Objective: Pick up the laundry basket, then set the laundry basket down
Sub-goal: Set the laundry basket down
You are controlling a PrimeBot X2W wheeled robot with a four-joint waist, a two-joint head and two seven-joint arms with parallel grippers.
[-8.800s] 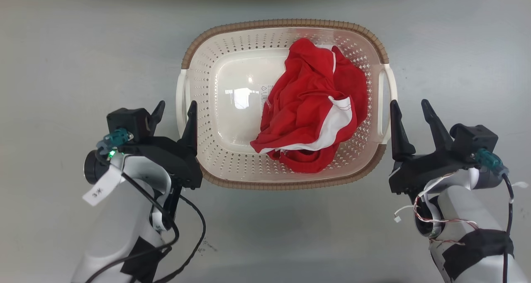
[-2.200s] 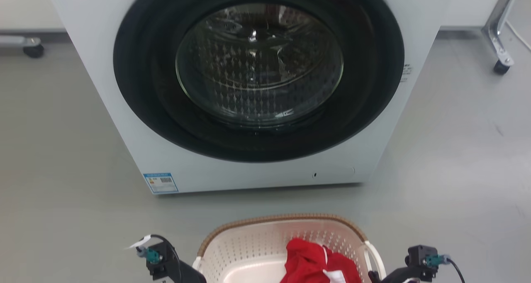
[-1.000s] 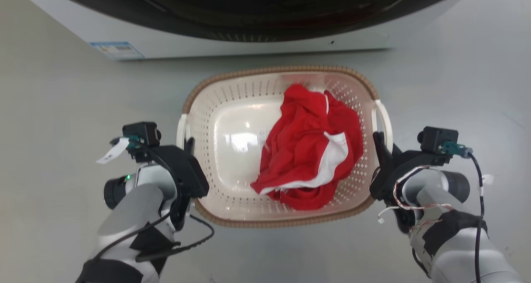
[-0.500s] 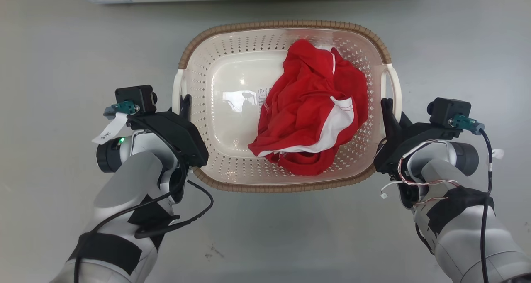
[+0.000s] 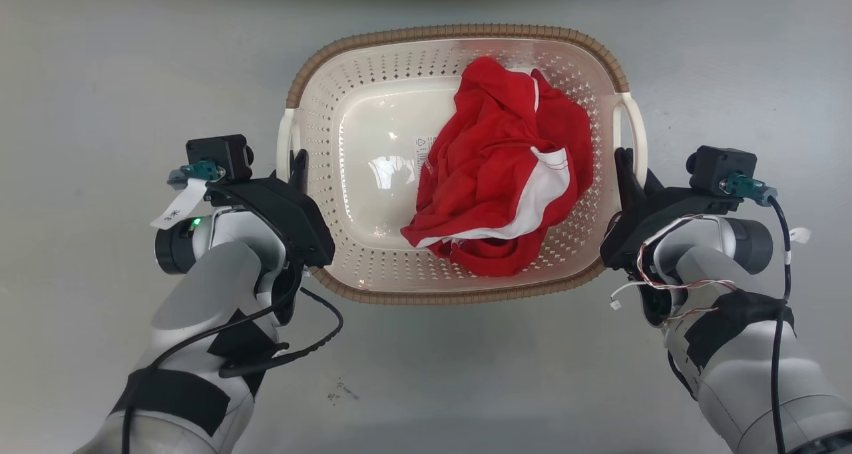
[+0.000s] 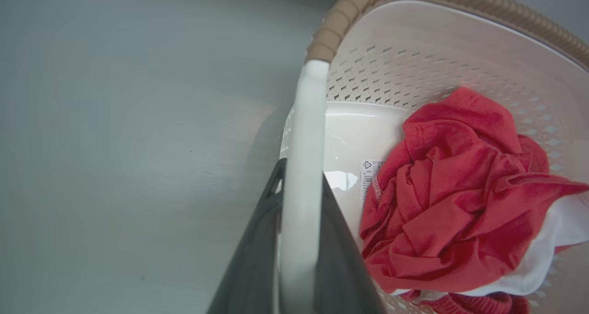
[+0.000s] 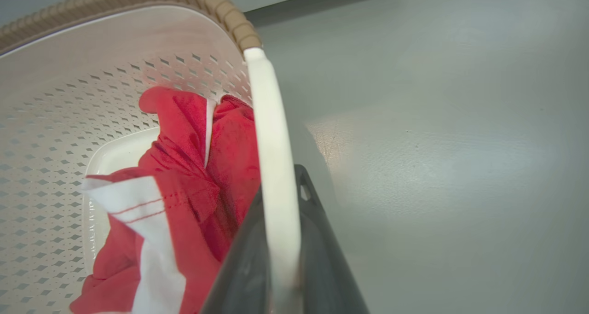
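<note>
Grey floor (image 5: pixel 100 74) lies bare and wide on the far left, giving open room beside the left arm. The left gripper (image 5: pixel 293 166) is closed narrowly on the white left handle (image 5: pixel 285 141). In the left wrist view both dark fingers (image 6: pixel 257 240) press the loop (image 6: pixel 306 143) from either side. The laundry basket (image 5: pixel 373 101) sits mid-frame between the two grippers over the floor; whether it is lifted I cannot tell. Its brown rim (image 5: pixel 466 29) runs unbroken around the far edge. A red garment (image 5: pixel 506 168) with white trim is heaped in the right half, below the rim. The right gripper (image 5: pixel 629 166) likewise pinches the right handle (image 5: pixel 636 128), seen clamped in the right wrist view (image 7: pixel 269 134). Bare floor spreads beyond it to the right.
</note>
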